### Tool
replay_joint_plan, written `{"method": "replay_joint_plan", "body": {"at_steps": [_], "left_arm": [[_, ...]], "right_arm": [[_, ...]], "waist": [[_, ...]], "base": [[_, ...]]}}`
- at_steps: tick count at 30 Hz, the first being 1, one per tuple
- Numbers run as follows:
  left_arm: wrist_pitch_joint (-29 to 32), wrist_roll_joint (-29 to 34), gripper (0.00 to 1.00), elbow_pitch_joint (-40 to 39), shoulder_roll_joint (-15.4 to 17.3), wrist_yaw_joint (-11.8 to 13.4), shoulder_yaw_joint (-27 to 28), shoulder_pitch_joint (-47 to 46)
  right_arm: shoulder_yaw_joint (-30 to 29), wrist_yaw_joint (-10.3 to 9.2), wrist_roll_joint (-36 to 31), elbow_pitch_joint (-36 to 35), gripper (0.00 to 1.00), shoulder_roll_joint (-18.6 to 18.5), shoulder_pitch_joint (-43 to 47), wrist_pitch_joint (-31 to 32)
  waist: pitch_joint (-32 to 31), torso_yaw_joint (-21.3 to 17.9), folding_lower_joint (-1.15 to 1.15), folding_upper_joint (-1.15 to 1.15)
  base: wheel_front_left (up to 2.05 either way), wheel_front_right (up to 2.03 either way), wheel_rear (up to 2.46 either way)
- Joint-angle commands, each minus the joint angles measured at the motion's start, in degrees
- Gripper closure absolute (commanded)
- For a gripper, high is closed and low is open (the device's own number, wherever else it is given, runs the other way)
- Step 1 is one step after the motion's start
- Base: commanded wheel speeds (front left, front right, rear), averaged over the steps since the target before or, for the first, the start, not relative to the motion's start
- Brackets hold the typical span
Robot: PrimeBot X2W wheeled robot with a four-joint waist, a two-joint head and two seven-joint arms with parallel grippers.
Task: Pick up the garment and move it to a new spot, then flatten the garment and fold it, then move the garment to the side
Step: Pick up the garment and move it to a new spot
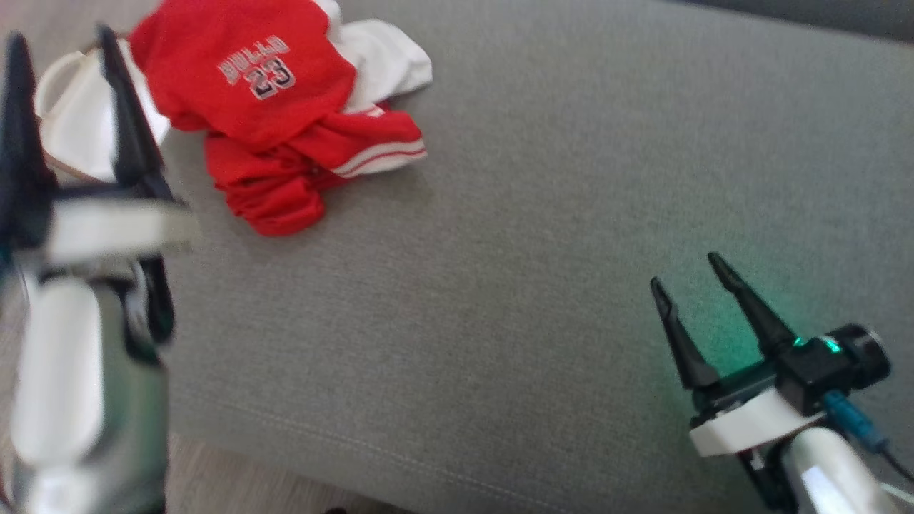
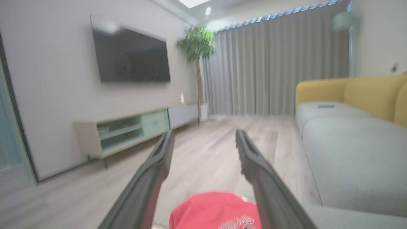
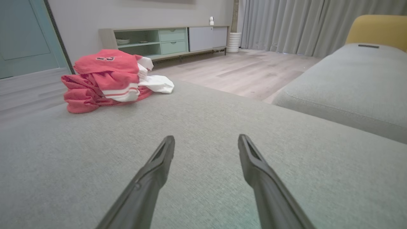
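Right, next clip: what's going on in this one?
A two-armed robot faces a grey sofa cushion with a crumpled red and white garment lying near its far left corner. The left gripper is open just left of the garment and holds nothing. The right gripper is also open, over bare cushion well away from the garment. Nothing has been picked up yet.
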Motion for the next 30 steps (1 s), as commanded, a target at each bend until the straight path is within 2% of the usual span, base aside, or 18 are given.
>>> {"method": "replay_joint_plan", "body": {"at_steps": [1, 5, 8, 10, 15, 18, 22, 23, 24, 30], "left_arm": [[0.96, -1.51, 0.00, 2.40, 2.29, -0.49, 3.14, -4.44], [11.51, -4.58, 0.00, 15.29, 4.85, -2.49, 4.26, -16.88], [20.54, -5.85, 0.00, 25.90, 7.29, -3.07, 4.88, -25.47], [26.35, -6.28, 0.00, 32.24, 8.54, -3.15, 4.89, -29.92], [37.99, -6.45, 0.00, 43.89, 10.78, -1.05, 5.21, -36.16], [41.31, -6.75, 0.00, 47.96, 11.68, 0.00, 5.62, -37.35], [38.11, -7.67, 0.00, 51.27, 11.48, 0.37, 6.24, -36.83], [37.19, -7.77, 0.38, 51.84, 11.44, 0.25, 6.23, -36.67], [35.94, -7.88, 1.00, 52.19, 11.36, 0.16, 6.24, -36.65], [24.78, -8.81, 1.00, 51.87, 11.00, -2.08, 6.32, -38.30]], "right_arm": [[0.77, -0.04, 0.47, -2.48, 0.00, -1.32, -1.53, -0.63], [0.19, -0.04, 0.78, -4.11, 0.00, -4.19, -2.62, -0.63], [-0.22, -0.04, 1.14, -5.17, 0.00, -6.26, -3.12, -0.63], [-0.23, -0.04, 1.50, -5.97, 0.00, -7.36, -3.32, -0.63], [-1.12, -0.04, 2.11, -7.87, 0.00, -9.48, -3.77, -0.63], [-1.48, -0.04, 2.37, -8.76, 0.00, -9.95, -3.91, -0.63], [-2.74, -0.04, 2.50, -9.97, 0.00, -10.49, -3.05, -0.63], [-3.00, -0.04, 2.52, -10.12, 0.00, -10.56, -2.87, -0.63], [-3.32, -0.04, 2.50, -10.23, 0.00, -10.63, -2.70, -0.63], [-4.22, -0.04, 2.21, -9.79, 0.00, -10.00, -1.54, -0.63]], "waist": [[3.46, -1.73, 0.00, 0.00], [6.90, -2.97, 0.00, 0.00], [9.09, -3.83, 0.00, 0.00], [10.48, -4.68, 0.00, 0.00], [13.42, -6.79, 0.00, 0.00], [14.22, -8.13, 0.00, 0.00], [14.65, -8.85, 0.00, 0.00], [14.69, -8.86, 0.00, 0.00], [14.69, -8.80, 0.00, 0.00], [12.60, -7.56, 0.00, 0.00]], "base": [[0.00, 0.00, 0.00], [0.00, 0.00, 0.00], [0.00, 0.00, 0.00], [0.00, 0.00, 0.00], [0.00, 0.00, 0.00], [0.00, 0.00, 0.00], [0.00, 0.00, 0.00], [0.00, 0.00, 0.00], [0.00, 0.00, 0.00], [0.00, 0.00, 0.00]]}}
